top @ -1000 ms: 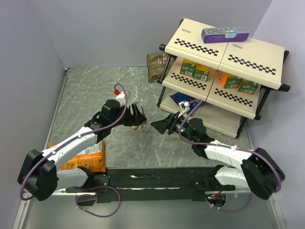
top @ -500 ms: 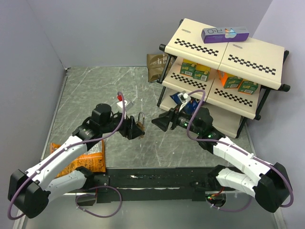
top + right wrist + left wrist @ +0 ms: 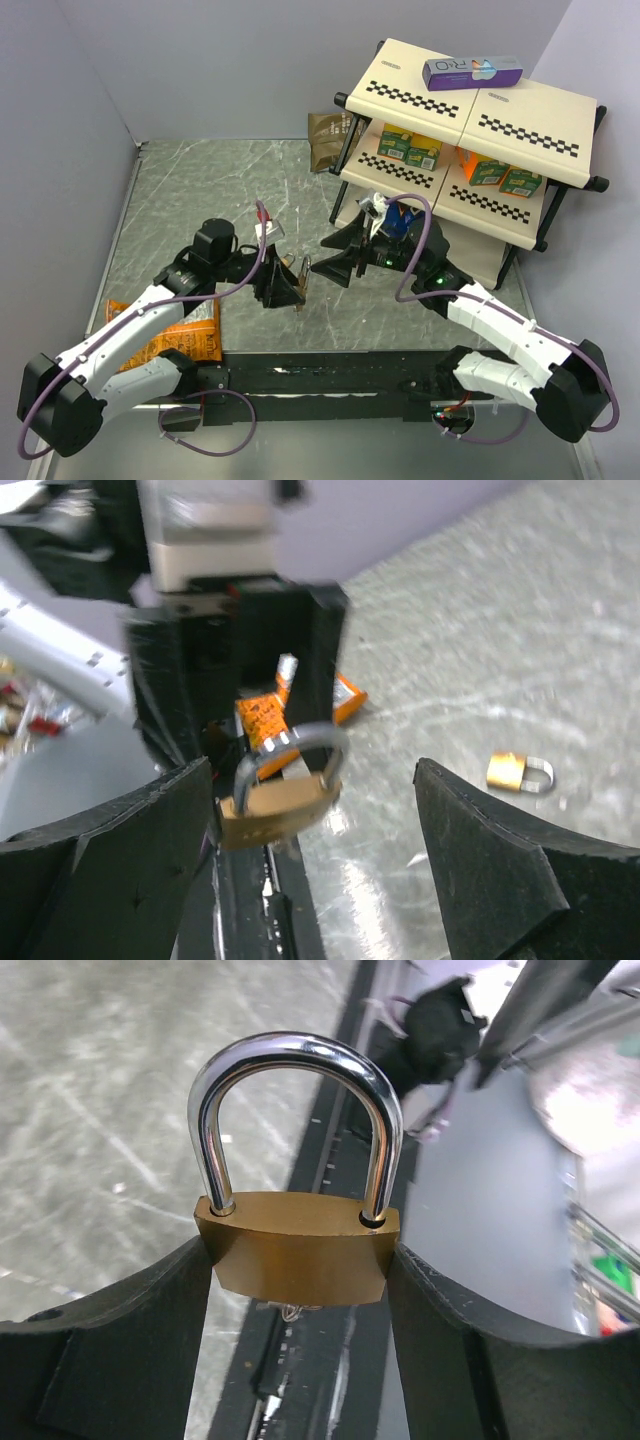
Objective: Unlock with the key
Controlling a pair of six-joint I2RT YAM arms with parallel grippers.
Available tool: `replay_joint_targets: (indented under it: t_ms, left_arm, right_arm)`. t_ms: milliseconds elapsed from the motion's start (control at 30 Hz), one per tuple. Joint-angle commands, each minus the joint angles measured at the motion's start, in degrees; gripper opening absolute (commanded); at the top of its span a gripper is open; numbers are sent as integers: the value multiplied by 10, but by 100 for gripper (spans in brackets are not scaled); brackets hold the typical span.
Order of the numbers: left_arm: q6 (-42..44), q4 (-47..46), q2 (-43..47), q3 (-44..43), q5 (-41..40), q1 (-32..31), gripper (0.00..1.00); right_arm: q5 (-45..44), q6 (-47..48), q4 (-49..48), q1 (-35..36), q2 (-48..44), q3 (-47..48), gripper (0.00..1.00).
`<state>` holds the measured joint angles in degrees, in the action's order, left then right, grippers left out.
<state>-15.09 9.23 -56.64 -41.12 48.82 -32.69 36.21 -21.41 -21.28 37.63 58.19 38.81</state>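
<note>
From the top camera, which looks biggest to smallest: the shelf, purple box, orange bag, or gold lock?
1. shelf
2. orange bag, partly hidden under the left arm
3. purple box
4. gold lock

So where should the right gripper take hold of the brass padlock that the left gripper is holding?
By the silver shackle, coming in from the shackle's end. The left gripper clamps the brass padlock by both narrow sides of its body, so only the shackle stands free beyond those jaws. The open right gripper could probably close its jaws across the arch.
</note>
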Motion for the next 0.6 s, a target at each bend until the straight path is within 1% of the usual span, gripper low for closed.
replay_joint_targets:
  t_ms: [0,33,200,233,367,500,567]
  left_arm:
    - [6,-76,-5,-16,106,1,1]
    - [5,-78,-6,-17,121,1,1]
    - [2,-82,-12,-17,146,1,1]
    - [-2,-84,-14,-16,155,1,1]
    - [-10,-89,-16,-13,178,1,1]
    - [-13,-105,-19,-13,190,1,1]
    - [-15,-106,-20,-12,195,1,1]
  right_arm:
    - [90,73,7,1,-11,60,88]
    - [119,82,10,2,-6,66,89]
    - [194,93,10,2,17,95,90]
    - [229,95,11,2,24,101,90]
    - [279,110,42,2,50,135,90]
    - [295,144,93,3,61,152,89]
    - [292,176,138,3,66,162,89]
